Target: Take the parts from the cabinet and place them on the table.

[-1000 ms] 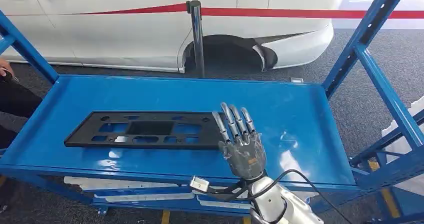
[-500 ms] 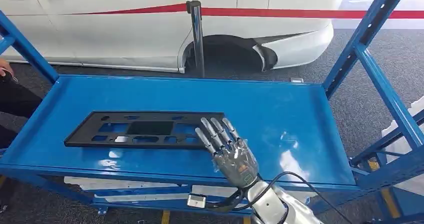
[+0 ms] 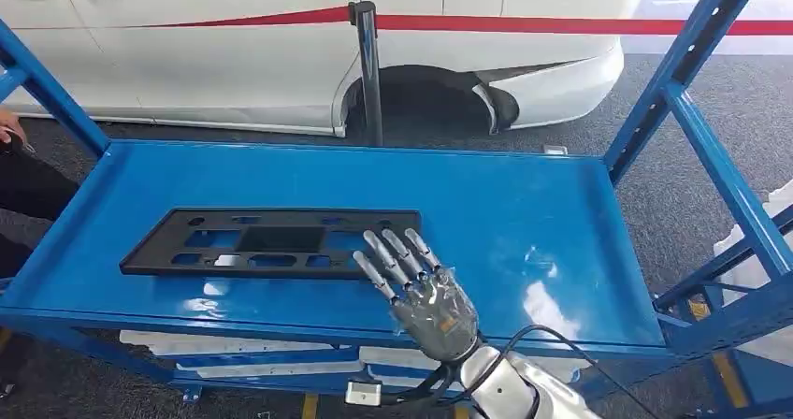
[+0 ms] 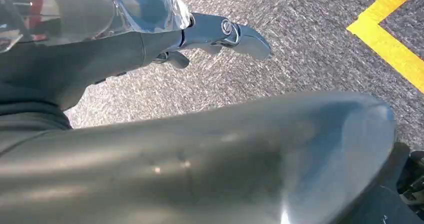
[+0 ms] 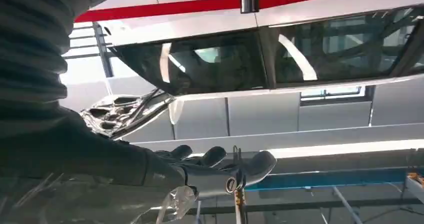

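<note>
Right hand (image 3: pixel 425 293) spread, palm down, fingertips over near right corner of flat black plastic perforated panel (image 3: pixel 271 242), which lies left of centre on blue metal cabinet shelf (image 3: pixel 524 204); likely lining up a grasp, nothing held; left hand (image 4: pixel 220 34) state unclear

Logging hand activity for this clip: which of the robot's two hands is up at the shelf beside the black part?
The right hand, fingers spread by the black panel's right end on the blue shelf. The left hand hangs over the floor.
</note>
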Controlling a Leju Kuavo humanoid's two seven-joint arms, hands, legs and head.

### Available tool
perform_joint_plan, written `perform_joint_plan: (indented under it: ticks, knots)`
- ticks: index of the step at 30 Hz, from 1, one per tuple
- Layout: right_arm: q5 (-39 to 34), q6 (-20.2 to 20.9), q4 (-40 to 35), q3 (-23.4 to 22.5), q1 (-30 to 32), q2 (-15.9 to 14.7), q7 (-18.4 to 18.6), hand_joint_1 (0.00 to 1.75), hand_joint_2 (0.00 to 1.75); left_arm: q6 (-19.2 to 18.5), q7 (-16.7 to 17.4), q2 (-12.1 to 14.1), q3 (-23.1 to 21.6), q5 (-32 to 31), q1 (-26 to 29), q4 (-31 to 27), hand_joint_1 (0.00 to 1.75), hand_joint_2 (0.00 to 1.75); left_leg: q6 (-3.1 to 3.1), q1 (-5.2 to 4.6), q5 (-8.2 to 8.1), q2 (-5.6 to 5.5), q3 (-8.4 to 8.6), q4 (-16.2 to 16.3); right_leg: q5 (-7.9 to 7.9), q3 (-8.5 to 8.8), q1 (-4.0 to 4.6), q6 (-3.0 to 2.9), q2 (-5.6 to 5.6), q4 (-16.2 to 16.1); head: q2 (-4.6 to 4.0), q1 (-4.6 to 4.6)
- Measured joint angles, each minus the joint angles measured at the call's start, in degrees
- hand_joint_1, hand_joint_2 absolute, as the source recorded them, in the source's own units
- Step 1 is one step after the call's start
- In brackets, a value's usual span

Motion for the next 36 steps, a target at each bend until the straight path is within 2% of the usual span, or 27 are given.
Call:
perform_joint_plan:
  ticks: [6,20,31,36]
  knots:
    - [0.9,2.5,-2.1,2.5,-0.7,0.2,-1.2,0.00,1.75,-0.2,0.0,0.0,0.0,-0.1,-0.1,0.0,0.00,0.00,0.00,0.00,0.00,0.00,0.00,0.0,0.00,0.00,0.01,0.00,0.00,0.0,0.00,-0.02]
    - [0.3,4.4,-3.4,5.8,-2.8,1.0,-1.4,0.00,1.75,-0.7,0.0,0.0,-0.6,0.1,-0.3,0.0,0.00,0.00,0.00,0.00,0.00,-0.01,-0.01,0.0,0.00,0.00,0.01,0.00,0.00,0.0,0.00,-0.02]
    - [-2.9,4.3,4.1,6.9,-3.6,2.5,1.0,0.00,1.75,-0.8,0.0,0.0,-1.2,0.0,-1.0,0.0,0.00,0.00,0.00,0.00,0.00,-0.02,-0.01,0.0,0.00,0.01,0.02,0.00,-0.02,0.0,0.00,0.00]
    - [-4.0,2.3,9.4,6.9,-4.4,3.2,3.6,0.00,1.75,-0.8,0.0,0.0,-1.4,0.0,-1.1,0.0,0.00,0.00,0.00,0.00,0.00,-0.01,-0.01,0.0,0.00,0.01,0.02,0.00,-0.03,0.0,0.00,0.00]
